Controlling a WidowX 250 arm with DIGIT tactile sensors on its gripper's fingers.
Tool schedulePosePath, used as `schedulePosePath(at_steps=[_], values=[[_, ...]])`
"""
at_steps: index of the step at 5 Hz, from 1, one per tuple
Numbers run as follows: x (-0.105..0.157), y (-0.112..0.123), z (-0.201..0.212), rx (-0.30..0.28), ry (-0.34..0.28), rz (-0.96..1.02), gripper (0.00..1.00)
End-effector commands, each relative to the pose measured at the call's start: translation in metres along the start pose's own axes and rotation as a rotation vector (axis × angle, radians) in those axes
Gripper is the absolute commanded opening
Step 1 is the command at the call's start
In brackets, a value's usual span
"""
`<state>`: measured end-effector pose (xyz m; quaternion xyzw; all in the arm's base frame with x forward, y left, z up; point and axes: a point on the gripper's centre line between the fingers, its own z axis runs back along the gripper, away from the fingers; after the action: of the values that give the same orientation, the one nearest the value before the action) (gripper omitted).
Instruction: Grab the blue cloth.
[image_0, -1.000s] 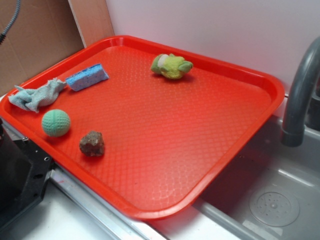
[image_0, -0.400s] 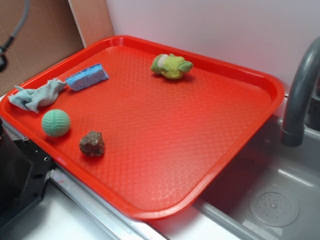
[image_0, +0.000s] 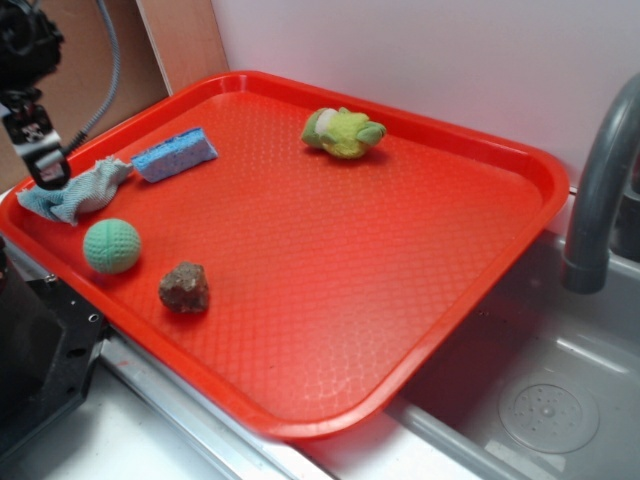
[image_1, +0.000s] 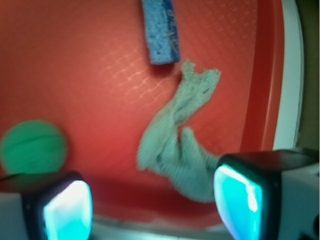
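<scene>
1. The gripper (image_0: 45, 170) sits at the far left of the exterior view, black, with a grey cable looping up behind it, right over the left end of the cloth (image_0: 75, 190).
2. From the wrist camera the gripper (image_1: 152, 202) is wide open: two dark fingers with glowing cyan pads (image_1: 67, 210), one at lower left, one at lower right, and nothing between them but tray and fabric.
3. The cloth (image_1: 180, 145) lies crumpled in a long wrinkly strip, pale grey-blue, in the left corner of the red tray (image_0: 350, 280), close to the tray's left rim.
4. In the wrist view one end of the cloth runs under the right finger; whether that finger touches it, I cannot tell.
5. Sponge (image_0: 175, 155), bright blue block, lies just right of the cloth's far end; in the wrist view the sponge (image_1: 159, 30) all but meets the cloth's tip.
6. Green ball (image_0: 112, 246) rests near the cloth, on its near side, apart from it; the wrist camera shows the ball (image_1: 34, 147) blurred just above the left finger.
7. A brown lump (image_0: 185, 287) sits right of the ball, near the tray's front edge.
8. A green plush toy (image_0: 343, 132) lies at the far side of the tray, well apart from the cloth.
9. At the right, a grey faucet (image_0: 600, 190) curves over a sink (image_0: 540, 400), beside the tray.
</scene>
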<state>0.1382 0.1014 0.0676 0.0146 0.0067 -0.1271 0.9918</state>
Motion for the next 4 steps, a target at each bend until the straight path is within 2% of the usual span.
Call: schedulePosePath(at_steps=[1, 2, 4], values=[[0.009, 0.011, -0.038, 0.015, 0.099, -0.022, 1.0], [0.005, 0.018, -0.052, 0.052, 0.185, -0.004, 0.0], [0.0, 0.02, -0.047, 0.068, 0.177, 0.021, 0.0]])
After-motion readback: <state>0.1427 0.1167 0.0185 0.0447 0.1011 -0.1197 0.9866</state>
